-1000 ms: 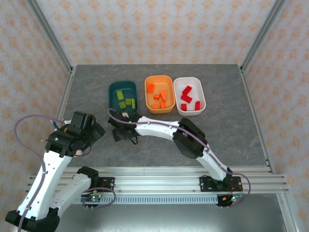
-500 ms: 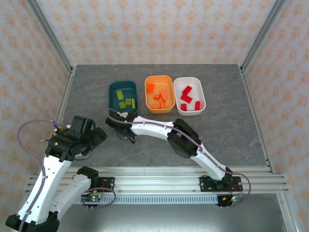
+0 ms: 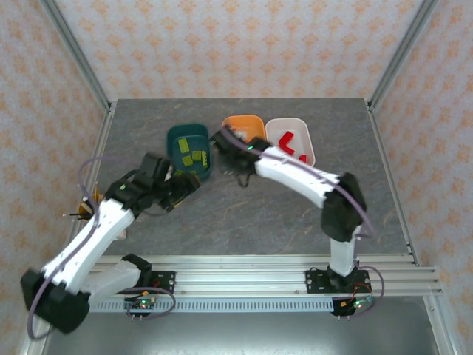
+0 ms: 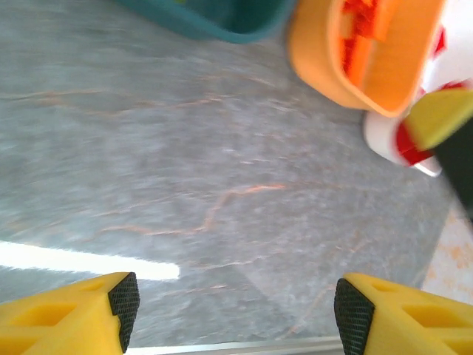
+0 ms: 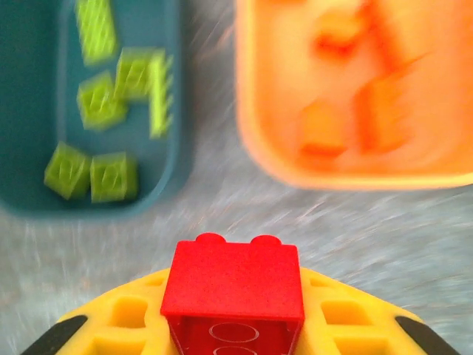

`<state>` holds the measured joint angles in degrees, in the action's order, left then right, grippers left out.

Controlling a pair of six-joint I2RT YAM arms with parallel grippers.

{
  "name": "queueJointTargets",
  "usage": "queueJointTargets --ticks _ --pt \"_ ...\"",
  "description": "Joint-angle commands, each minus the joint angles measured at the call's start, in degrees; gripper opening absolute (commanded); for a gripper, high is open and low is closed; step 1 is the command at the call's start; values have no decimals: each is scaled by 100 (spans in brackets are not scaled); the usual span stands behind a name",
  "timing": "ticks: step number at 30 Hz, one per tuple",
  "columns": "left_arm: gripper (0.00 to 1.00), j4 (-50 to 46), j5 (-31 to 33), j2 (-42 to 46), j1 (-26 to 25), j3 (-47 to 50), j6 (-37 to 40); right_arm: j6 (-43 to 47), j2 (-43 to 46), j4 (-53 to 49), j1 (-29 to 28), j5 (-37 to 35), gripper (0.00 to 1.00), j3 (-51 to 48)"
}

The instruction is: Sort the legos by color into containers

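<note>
A red lego (image 5: 233, 285) sits clamped between the yellow fingers of my right gripper (image 5: 233, 314), which hangs over the table just in front of the gap between two containers. To its left is the teal tub (image 5: 29, 200) holding several yellow-green legos (image 5: 111, 177), to its right the orange tub (image 5: 247, 111) with orange legos (image 5: 325, 137). From above, my right gripper (image 3: 228, 151) is at the orange tub's (image 3: 244, 122) near left corner. The white tub (image 3: 303, 159) holds red legos (image 3: 288, 140). My left gripper (image 3: 182, 185) stands open over bare table in front of the teal tub (image 3: 177, 137).
The grey stone-patterned table (image 3: 244, 214) lies open in front of the tubs. A small cup of pens (image 3: 87, 210) stands by the left edge. Metal frame posts rise at the back corners. My right arm (image 3: 310, 181) arches across the middle right.
My right gripper closed on the red lego in front of the teal tub and swung back-right to the orange tub. My left arm reached forward and right toward the teal tub.
</note>
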<state>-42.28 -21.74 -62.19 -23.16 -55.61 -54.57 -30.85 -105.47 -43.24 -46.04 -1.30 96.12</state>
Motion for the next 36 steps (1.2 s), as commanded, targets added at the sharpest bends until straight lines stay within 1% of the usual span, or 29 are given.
queueJointTargets --ticks 1,4,6,11,15,22,28,33,36 --pt "74 1003 -56 -912 -403 -883 95 206 344 -230 711 45 29 -354" --pt "74 1615 -187 -1723 -450 -1373 -174 326 215 -253 1391 316 29 -206" --pt "74 1814 -277 -2284 -453 -1857 -217 346 -31 -206 1767 459 29 -1" --pt "73 1442 -268 -3439 -446 -3172 44 301 -872 -194 2354 630 28 702" --pt "73 1374 -315 -3956 -453 -3710 34 368 -1562 -178 2674 825 28 1333" --pt "73 1354 -218 -4160 -445 -3817 15 558 -2783 -589 2972 1098 29 2633" --pt "73 1294 -86 -4134 -450 -3838 59 557 -3490 -942 3091 1349 38 3589" --pt "73 1204 -34 -4117 -451 -3927 93 541 -3630 -1028 3084 1422 48 3770" --pt "73 1062 30 -4093 -452 -4055 157 536 -3617 -1140 3085 1419 52 3848"
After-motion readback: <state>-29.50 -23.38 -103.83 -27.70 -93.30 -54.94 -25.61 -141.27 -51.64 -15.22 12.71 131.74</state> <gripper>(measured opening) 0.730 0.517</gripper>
